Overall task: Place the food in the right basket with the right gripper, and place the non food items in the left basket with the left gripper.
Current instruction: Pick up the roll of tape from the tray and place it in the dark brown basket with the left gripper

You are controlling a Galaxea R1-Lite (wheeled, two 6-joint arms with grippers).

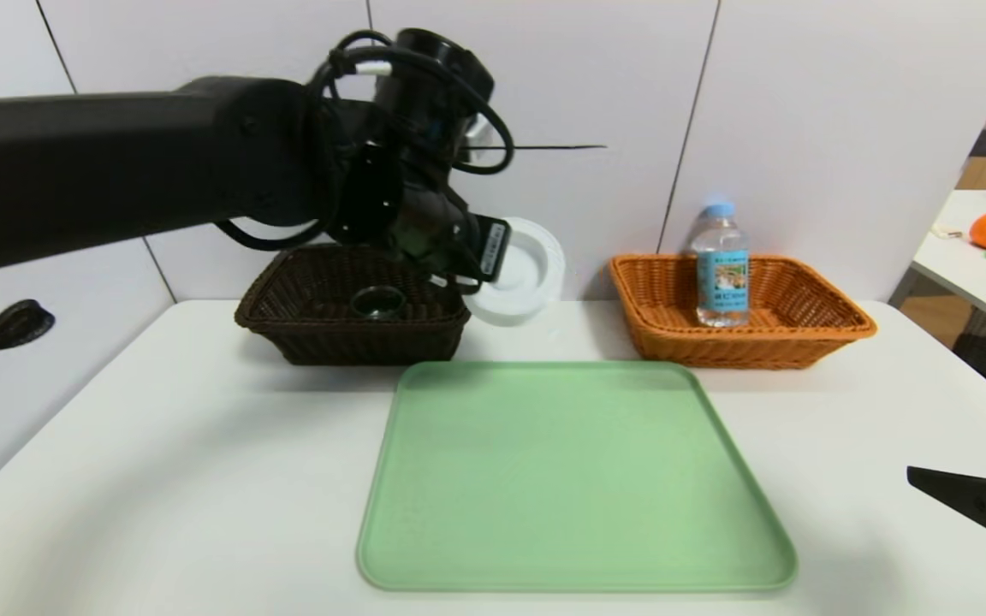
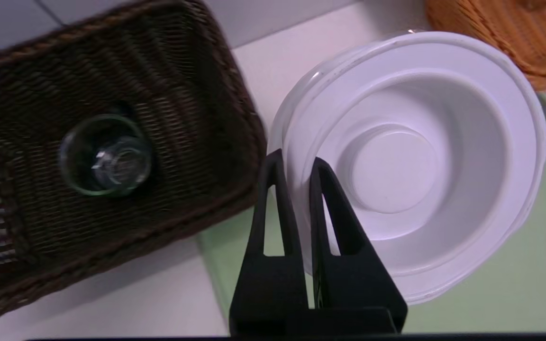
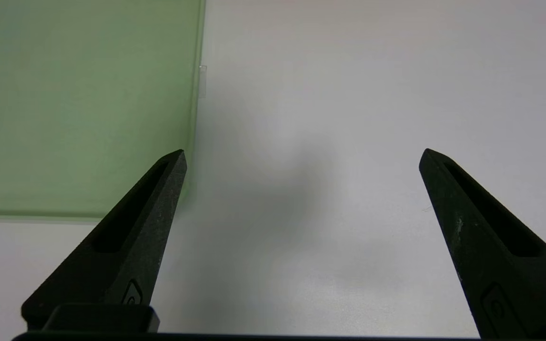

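Holding one bowl [image 2: 472,265] — left hand [image 2: 296,155] by basket [image 1: 365,344], right [image 3: 304,150] above table [image 3: 301,284].

Hand [image 2: 297,156] gripping white bowl [image 2: 472,142], glass cup [image 2: 107,156] in dark basket [image 2: 183,189]

I'm facing a plain panelled wall [image 1: 579,77] across a white counter [image 1: 202,479], the room's type staying unclear.

The left arm [image 1: 279,162] is matte black, with looping black cables [image 1: 484,103] and a small white printed label [image 1: 493,249].
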